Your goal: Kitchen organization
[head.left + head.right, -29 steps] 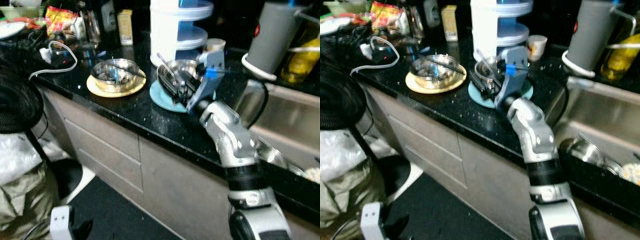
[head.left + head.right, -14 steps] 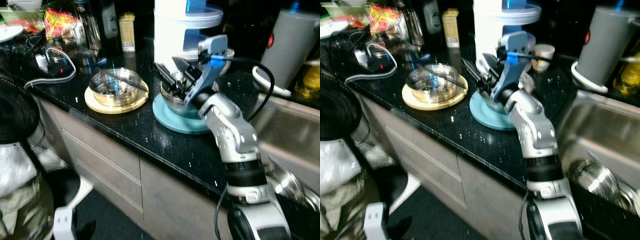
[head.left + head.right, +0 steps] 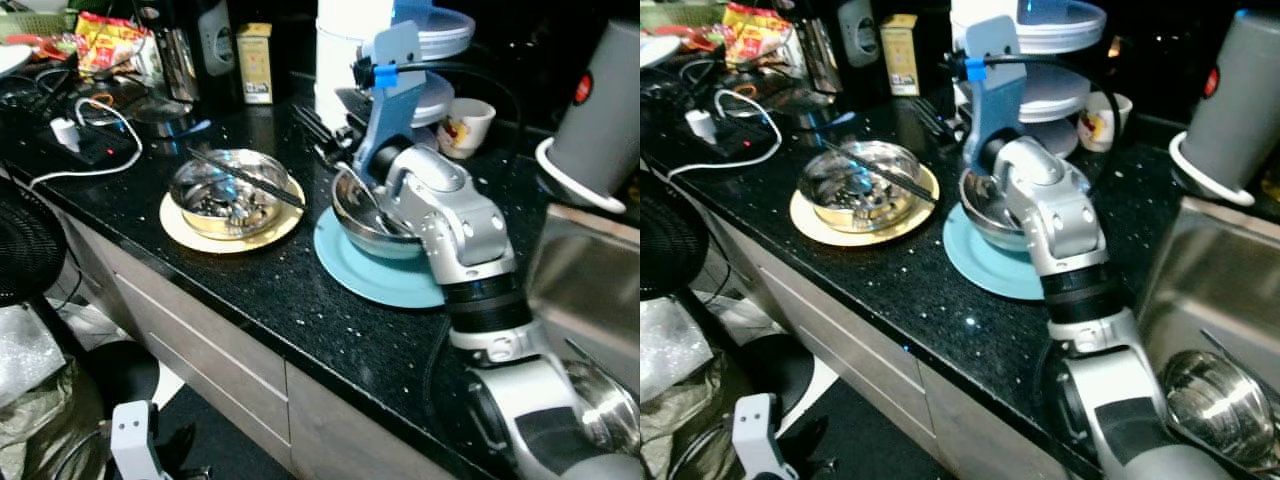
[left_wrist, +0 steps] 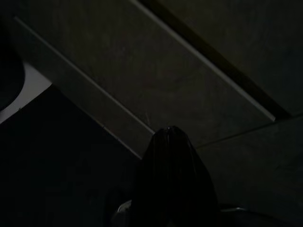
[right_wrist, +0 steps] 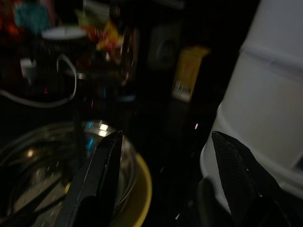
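Note:
A steel bowl (image 3: pixel 372 218) with a spoon (image 3: pixel 362 193) in it sits on a light blue plate (image 3: pixel 372 282) at the counter's middle. To its left a second bowl (image 3: pixel 226 188), with a dark utensil across its rim, rests on a yellow plate (image 3: pixel 232 226). My right gripper (image 3: pixel 312 128) is open and empty, held above the counter just behind and left of the steel bowl. In the right wrist view its fingers (image 5: pixel 100 176) frame the black counter, with the yellow-plate bowl (image 5: pixel 42 161) and a white tiered container (image 5: pixel 267 94) ahead. The left gripper (image 4: pixel 169 135) hangs shut beside the cabinet fronts.
A white tiered container with plates (image 3: pixel 352 45) stands behind the arm, with a small cup (image 3: pixel 466 125) to its right. A grey jug (image 3: pixel 602 110) and a sink (image 3: pixel 590 300) are at the right. A yellow box (image 3: pixel 255 62), cables (image 3: pixel 85 150) and snack bags crowd the back left.
The view has shifted closer over the counter. My right gripper has left the steel bowl's rim and now stands higher, behind and left of it, still open.

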### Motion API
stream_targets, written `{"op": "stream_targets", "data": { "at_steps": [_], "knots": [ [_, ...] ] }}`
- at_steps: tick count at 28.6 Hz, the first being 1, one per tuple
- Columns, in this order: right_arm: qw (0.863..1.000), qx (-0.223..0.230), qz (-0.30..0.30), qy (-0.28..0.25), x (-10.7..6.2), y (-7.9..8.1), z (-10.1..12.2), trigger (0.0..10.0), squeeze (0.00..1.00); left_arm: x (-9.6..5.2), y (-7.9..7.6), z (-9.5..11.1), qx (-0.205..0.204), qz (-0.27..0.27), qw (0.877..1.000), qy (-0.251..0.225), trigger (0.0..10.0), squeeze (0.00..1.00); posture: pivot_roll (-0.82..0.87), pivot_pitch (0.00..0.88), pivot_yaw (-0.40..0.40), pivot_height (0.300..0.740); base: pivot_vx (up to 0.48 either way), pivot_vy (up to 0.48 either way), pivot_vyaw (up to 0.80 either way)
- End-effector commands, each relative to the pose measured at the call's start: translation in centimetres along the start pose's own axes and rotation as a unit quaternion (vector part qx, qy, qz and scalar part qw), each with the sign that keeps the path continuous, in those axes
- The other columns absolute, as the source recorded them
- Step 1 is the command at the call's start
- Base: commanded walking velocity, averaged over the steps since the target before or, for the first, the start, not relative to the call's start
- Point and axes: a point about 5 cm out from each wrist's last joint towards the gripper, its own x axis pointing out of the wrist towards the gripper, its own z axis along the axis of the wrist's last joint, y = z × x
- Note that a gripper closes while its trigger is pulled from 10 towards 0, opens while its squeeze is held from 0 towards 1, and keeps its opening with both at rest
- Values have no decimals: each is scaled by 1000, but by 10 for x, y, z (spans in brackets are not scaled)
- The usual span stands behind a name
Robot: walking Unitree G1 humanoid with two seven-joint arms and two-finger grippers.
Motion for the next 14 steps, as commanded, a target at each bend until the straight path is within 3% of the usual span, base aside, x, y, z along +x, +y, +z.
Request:
{"op": "stream_targets", "data": {
  "at_steps": [1,9,14],
  "knots": [
    [1000,2,1,29,3,2,-3,10000,0,-4,3,-5,-1,8,1000,9,10000,0,88,0,-38,740,0,0,0],
    [994,19,-22,102,6,-5,-19,10000,0,-3,4,-3,1,8,1000,7,10000,0,88,0,-32,740,0,0,0],
    [993,22,-29,110,9,-4,-22,10000,0,-3,4,-3,2,7,1000,7,10000,0,87,0,-33,740,0,0,0]
  ]
}}
